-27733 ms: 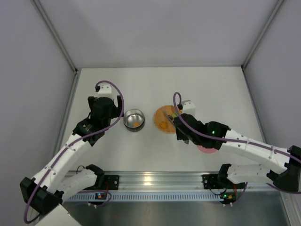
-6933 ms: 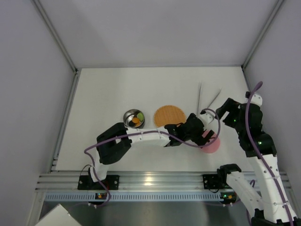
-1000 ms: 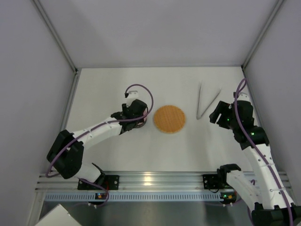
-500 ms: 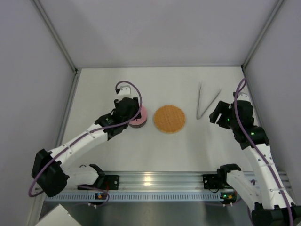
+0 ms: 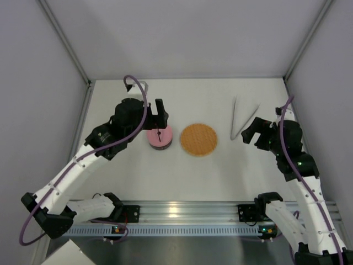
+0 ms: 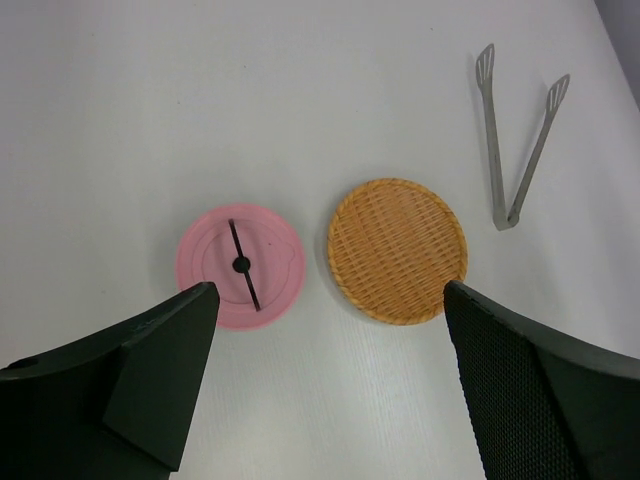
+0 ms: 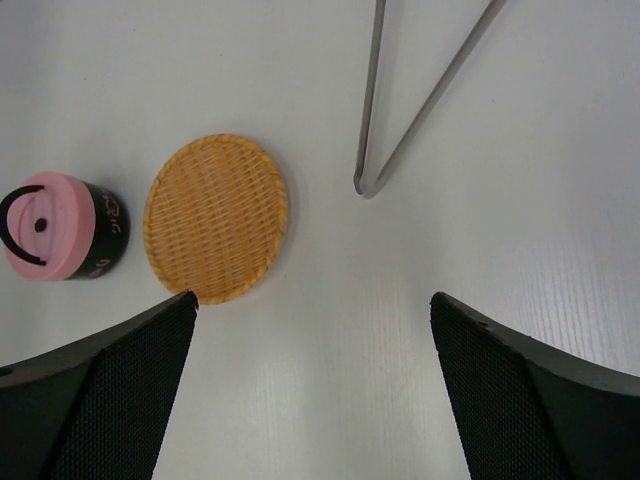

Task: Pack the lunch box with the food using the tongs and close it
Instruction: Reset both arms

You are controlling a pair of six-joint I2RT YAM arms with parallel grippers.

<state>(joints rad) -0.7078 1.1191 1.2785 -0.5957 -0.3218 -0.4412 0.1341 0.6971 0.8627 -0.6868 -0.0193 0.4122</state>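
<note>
Lunch box [image 5: 159,136] stands on the white table [image 5: 182,99], left of centre, with its pink lid [image 6: 240,265] on top and the thin black handle lying across the dome. The lid appears to sit flush, though the overhead view cannot confirm the seal, and it hides the contents. Just right of the box, with a narrow gap, lies a flat orange woven disc [image 5: 198,139]. The tongs [image 5: 241,118] lie flat far to the right, their V opening toward the far wall. The left gripper [image 5: 153,117] hangs above the box's far-left side, jaws spread wide and empty. The right gripper [image 7: 310,300] hovers near the tongs' joined end, jaws equally wide, holding nothing.
</note>
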